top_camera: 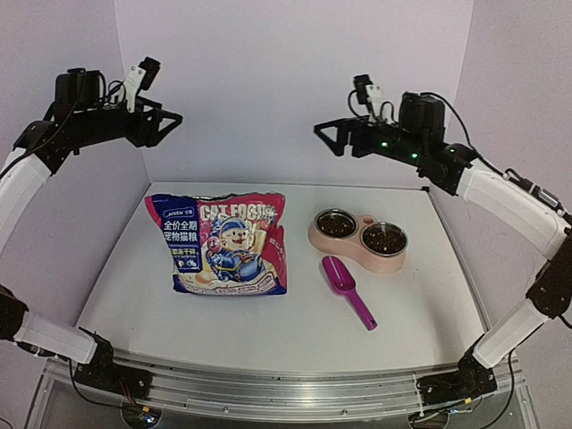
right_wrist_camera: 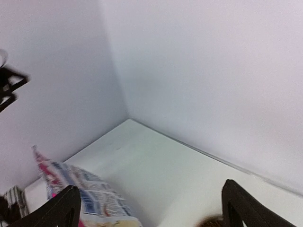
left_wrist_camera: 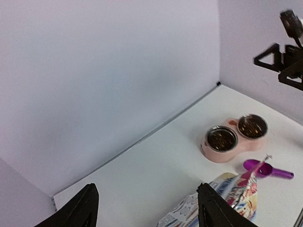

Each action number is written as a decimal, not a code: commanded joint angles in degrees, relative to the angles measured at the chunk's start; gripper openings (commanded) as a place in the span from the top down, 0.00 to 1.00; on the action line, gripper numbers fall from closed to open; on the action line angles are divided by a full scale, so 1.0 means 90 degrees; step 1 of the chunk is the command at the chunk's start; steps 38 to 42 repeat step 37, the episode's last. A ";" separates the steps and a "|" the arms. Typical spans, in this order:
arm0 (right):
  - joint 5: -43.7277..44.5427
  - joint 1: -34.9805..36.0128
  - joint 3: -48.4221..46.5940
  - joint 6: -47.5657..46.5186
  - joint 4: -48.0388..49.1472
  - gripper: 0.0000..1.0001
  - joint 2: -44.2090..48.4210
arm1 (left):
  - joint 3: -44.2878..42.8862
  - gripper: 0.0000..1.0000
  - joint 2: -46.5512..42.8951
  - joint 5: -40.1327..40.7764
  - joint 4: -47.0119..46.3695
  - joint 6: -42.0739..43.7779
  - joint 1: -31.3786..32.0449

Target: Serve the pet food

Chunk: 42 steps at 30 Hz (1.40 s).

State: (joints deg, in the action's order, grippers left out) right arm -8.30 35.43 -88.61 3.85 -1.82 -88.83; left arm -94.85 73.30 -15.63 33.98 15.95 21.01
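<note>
pouch point(top_camera: 222, 243): glossy, pink, blue and white, printed "cat food" with a cartoon cat. lies flat on the table point(top_camera: 268, 331), printed face up, left of centre in the top view, lettering upright toward the upper frame. sealed or opened: cannot tell. kibble point(top_camera: 336, 226): small dark brown pellets, seen in both halves of the pink feeder point(top_camera: 357, 253), right of centre, apart from the pouch.

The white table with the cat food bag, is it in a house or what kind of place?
Probably a robot lab booth, not a house: plain lilac walls box in the table, and a left arm and right arm are mounted on a metal rail at its near edge.
</note>
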 commanded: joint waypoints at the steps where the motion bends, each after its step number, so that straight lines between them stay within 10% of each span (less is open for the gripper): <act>1: 0.1479 -0.1449 0.1189 0.1505 -0.0847 0.02 0.0724 | 0.1041 0.29 -0.0443 0.0714 -0.0612 -0.1686 -0.1143; 9: 0.1671 -0.3255 0.3896 0.0958 -0.0805 0.02 0.2432 | 0.3864 0.28 -0.1538 0.1025 -0.1537 -0.2392 -0.2256; 19: 0.2285 -0.3468 0.7126 0.0226 0.1481 0.02 0.4409 | 0.6659 0.14 -0.2438 0.1948 -0.3129 -0.2613 -0.2455; 42: 0.2217 -0.3472 0.8881 0.0427 0.3302 0.02 0.5355 | 0.7304 0.10 -0.2691 0.1592 -0.3298 -0.2358 -0.2446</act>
